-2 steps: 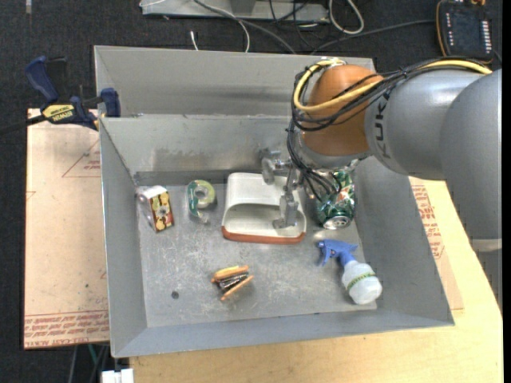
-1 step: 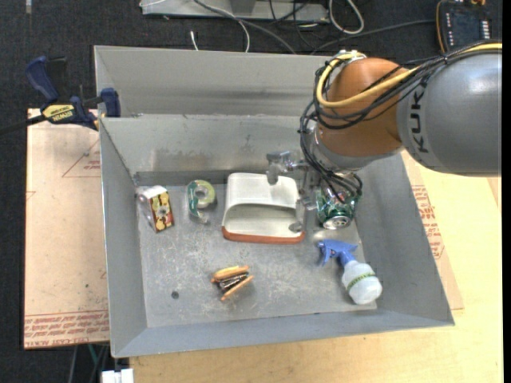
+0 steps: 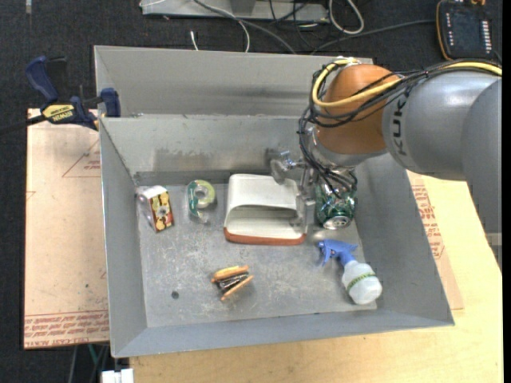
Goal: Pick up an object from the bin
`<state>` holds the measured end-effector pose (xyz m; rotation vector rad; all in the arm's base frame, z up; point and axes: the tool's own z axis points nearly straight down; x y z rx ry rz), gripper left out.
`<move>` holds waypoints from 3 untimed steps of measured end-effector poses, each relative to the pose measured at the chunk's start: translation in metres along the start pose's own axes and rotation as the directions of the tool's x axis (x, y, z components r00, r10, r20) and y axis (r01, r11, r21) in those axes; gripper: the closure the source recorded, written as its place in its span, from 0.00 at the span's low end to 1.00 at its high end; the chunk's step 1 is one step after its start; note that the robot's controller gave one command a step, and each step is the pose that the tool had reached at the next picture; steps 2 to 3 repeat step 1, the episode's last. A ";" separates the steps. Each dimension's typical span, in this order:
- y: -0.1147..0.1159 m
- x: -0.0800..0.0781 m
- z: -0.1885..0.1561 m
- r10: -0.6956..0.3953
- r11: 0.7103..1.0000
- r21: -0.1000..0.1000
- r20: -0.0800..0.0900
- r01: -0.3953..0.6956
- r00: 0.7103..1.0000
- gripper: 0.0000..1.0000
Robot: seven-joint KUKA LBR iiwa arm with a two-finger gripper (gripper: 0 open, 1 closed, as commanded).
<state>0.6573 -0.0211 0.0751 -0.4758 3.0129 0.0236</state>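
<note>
1. camera view: you see the end effector [image 3: 305, 210] low in the bin [image 3: 279, 298], at the right edge of the white tray with an orange rim [image 3: 255, 206], which lies in the middle of the bin.
2. a green can [image 3: 335, 211] lies just beside the end effector on its right, and a blue and white spray bottle [image 3: 351, 271] is near the front.
3. you cannot tell if the end effector is wide or narrow.

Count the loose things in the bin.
6: small box, tape roll left; white dish centre; green can by gripper; spray bottle right; brown piece front. Arm may hide more.
</note>
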 end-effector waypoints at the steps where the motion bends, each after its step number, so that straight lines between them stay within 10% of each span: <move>1: -0.016 0.000 -0.003 -0.135 0.991 0.012 0.026 0.134 0.991 1.00; 3: -0.016 0.000 -0.003 -0.135 0.991 0.012 0.026 0.134 0.991 1.00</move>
